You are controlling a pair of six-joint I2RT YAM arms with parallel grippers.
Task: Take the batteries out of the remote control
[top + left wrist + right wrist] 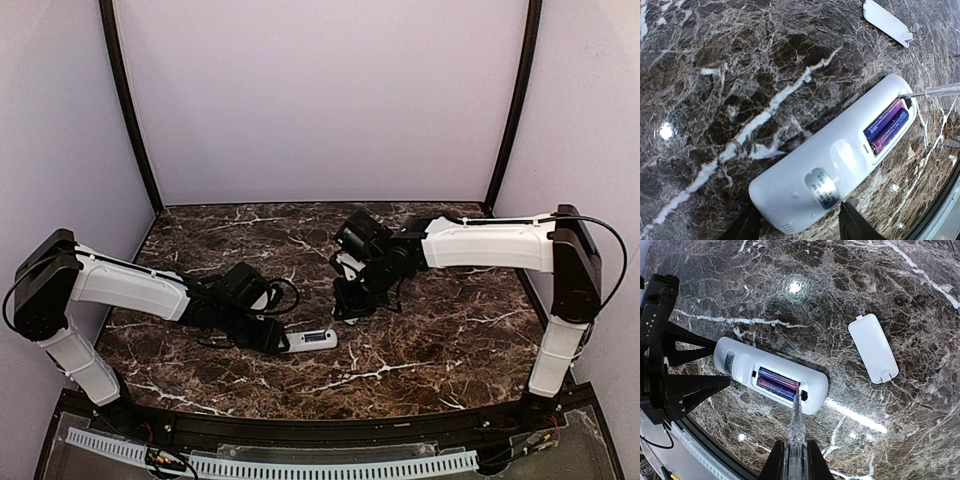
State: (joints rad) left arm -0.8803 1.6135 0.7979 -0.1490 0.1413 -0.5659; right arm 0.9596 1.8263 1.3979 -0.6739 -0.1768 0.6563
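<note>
The white remote control (805, 180) lies back-up on the marble table, its battery bay open. Both blue-purple batteries (887, 125) sit side by side in the bay. My left gripper (797, 220) is part open around the remote's label end, one black finger on each side. My right gripper (795, 447) is shut on a clear-handled pointed tool (796, 425). The tool's tip rests at the bay's far end, against the batteries (776, 382). In the top view the remote (310, 340) sticks out right of the left gripper (283, 342), with the right gripper (348, 305) just above it.
The small white battery cover (872, 355) lies flat on the marble beyond the remote; it also shows in the left wrist view (887, 22). The table's near edge with a black rail (320, 430) runs close below the remote. Purple walls enclose the table.
</note>
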